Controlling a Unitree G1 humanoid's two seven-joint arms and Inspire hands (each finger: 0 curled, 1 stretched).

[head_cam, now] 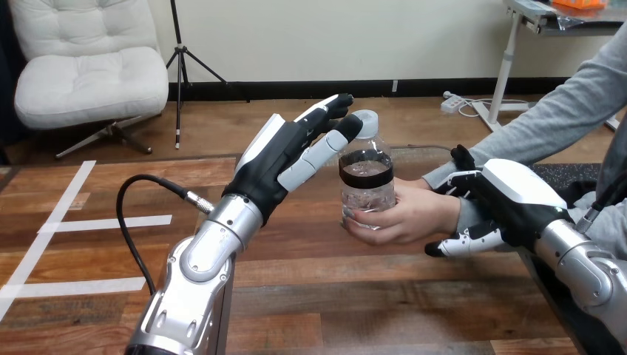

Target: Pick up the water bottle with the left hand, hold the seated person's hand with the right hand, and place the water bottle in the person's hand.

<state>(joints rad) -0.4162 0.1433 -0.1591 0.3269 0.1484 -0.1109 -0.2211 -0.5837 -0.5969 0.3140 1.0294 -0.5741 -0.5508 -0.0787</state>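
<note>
Clear water bottle (366, 177) stands upright in the person's hand (405, 216).

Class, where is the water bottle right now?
In the head view, the water bottle stands upright just right of centre, in the person's hand, with the left hand beside its cap.

Lower left: left forearm (194, 285) silver, rounded casing, ringed metal wrist. Centre: left hand (275, 168) black, white shell on back, fingers jointed black and white. Lower right: right forearm (591, 270) silver; right hand (517, 201) black, white back shell.
</note>
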